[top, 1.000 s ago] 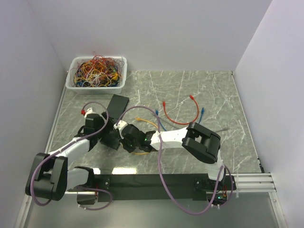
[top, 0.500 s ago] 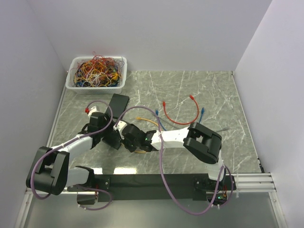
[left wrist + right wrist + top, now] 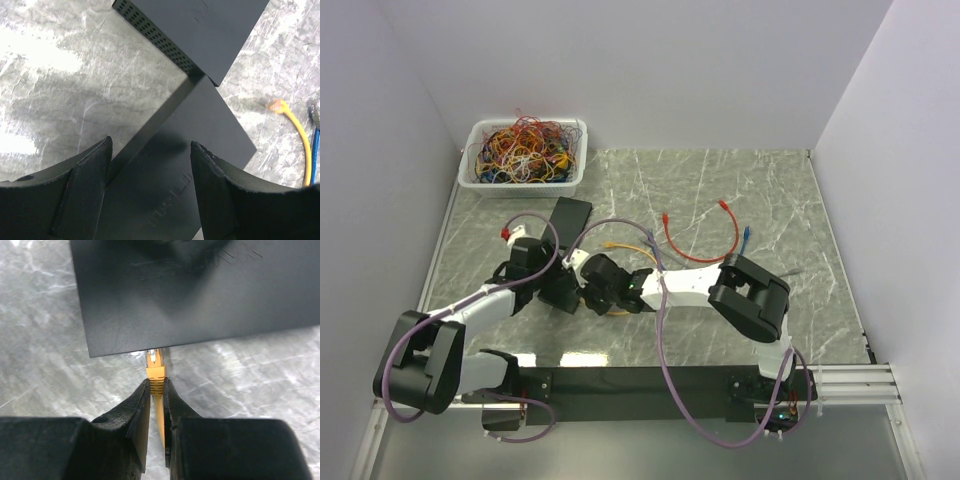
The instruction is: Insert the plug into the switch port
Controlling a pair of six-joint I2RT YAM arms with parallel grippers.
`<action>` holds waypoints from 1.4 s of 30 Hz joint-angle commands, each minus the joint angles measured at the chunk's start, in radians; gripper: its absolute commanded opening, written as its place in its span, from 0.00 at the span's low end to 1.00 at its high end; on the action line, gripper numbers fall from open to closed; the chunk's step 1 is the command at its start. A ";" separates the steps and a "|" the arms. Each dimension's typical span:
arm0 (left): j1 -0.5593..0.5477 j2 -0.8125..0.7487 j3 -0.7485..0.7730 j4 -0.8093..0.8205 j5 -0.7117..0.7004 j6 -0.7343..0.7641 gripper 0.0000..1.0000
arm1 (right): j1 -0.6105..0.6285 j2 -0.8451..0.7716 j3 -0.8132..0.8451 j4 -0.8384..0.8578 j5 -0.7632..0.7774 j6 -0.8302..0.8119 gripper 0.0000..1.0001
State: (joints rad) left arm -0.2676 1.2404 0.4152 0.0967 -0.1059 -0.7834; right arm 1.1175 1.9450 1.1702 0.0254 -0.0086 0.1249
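A flat black switch (image 3: 165, 190) lies on the marble table, and my left gripper (image 3: 150, 142) is shut on it, a finger against each long side. In the top view this gripper (image 3: 552, 285) sits over the switch (image 3: 560, 292) left of centre. My right gripper (image 3: 156, 381) is shut on the orange plug (image 3: 155, 374). The plug's clear tip touches the near edge of the switch (image 3: 200, 290), and I cannot see the port itself. The orange cable (image 3: 625, 246) trails behind the right gripper (image 3: 588, 290).
A second black box (image 3: 568, 218) with a vented side (image 3: 155, 35) lies just beyond the switch. A white bin of tangled cables (image 3: 525, 152) stands at the far left. A red cable (image 3: 695, 255) and blue cables (image 3: 747, 238) lie right of centre.
My left gripper's fingers have closed in onto the sides of the switch. The right gripper with the orange plug has shifted slightly toward the far side, along the switch's edge.
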 commanded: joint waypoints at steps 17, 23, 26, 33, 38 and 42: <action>-0.139 -0.032 -0.133 0.077 0.196 -0.123 0.67 | -0.041 -0.086 0.017 0.344 -0.151 -0.117 0.00; -0.171 0.007 -0.118 0.101 0.184 -0.111 0.67 | -0.042 -0.075 0.032 0.341 -0.165 -0.119 0.00; -0.186 0.011 -0.118 0.110 0.181 -0.109 0.67 | -0.041 -0.066 0.042 0.347 -0.162 -0.116 0.00; -0.243 0.059 -0.130 0.175 0.193 -0.128 0.67 | -0.042 -0.072 0.052 0.370 -0.185 -0.117 0.00; -0.292 0.090 -0.139 0.192 0.167 -0.151 0.68 | -0.042 -0.051 0.112 0.363 -0.223 -0.110 0.00; -0.309 0.122 -0.138 0.205 0.161 -0.160 0.68 | -0.044 -0.018 0.163 0.360 -0.249 -0.088 0.00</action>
State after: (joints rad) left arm -0.4675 1.3060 0.3183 0.4229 -0.2714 -0.8070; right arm 1.0691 1.9251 1.1660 -0.0391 -0.2481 0.0483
